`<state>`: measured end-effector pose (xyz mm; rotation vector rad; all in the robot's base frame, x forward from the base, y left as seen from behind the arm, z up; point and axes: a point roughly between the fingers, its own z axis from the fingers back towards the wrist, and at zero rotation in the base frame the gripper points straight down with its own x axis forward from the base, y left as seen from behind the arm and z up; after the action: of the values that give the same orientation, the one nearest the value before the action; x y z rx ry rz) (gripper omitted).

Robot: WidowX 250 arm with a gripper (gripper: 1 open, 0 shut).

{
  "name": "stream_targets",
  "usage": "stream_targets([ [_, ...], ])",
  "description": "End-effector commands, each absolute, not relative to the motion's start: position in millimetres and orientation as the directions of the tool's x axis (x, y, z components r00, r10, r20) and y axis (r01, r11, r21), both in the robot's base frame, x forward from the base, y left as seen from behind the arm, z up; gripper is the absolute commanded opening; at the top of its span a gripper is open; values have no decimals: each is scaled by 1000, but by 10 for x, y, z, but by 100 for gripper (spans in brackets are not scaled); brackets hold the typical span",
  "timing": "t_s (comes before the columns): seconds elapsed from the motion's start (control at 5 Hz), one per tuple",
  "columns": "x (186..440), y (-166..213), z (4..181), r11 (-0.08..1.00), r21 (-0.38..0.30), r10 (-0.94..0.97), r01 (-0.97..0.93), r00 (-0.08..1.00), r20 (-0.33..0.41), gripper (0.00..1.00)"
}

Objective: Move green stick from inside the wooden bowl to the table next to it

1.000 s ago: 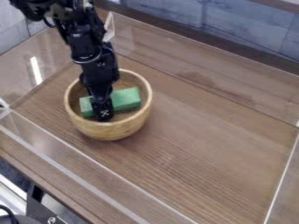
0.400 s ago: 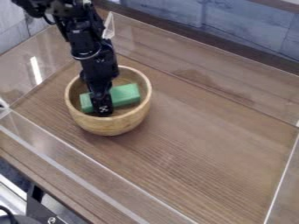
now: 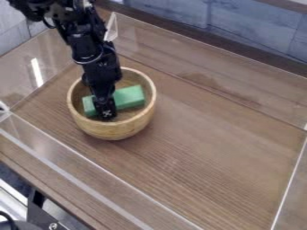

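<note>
Dark wood-grain table (image 3: 216, 144) bears round wooden bowl (image 3: 126, 128) holding matte green stick (image 3: 129, 95).

Soft, even light is falling across the table (image 3: 216, 135), glaring palely along its far side. The clear plastic walls (image 3: 144, 193) are catching whitish reflections. The whole view is looking coarse and slightly blurred.

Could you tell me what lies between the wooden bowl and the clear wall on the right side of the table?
Nothing: in the camera view, only bare table runs from the bowl to the right wall.
</note>
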<state>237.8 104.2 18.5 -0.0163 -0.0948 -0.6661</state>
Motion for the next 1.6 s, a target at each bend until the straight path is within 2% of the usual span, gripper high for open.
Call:
stream_targets([
  [0.0, 2247, 1005, 144, 803, -19, -593, 595, 802, 78, 0],
  [0.4, 2189, 1014, 146, 850, -44, -522, 526, 850, 69, 0],
  [0.8, 1982, 987, 381, 812, -72, -575, 579, 815, 67, 0],
  [1.2, 2114, 777, 316, 840, -83, -531, 536, 844, 75, 0],
  [1.4, 2204, 809, 457, 874, -94, -470, 477, 878, 85, 0],
])
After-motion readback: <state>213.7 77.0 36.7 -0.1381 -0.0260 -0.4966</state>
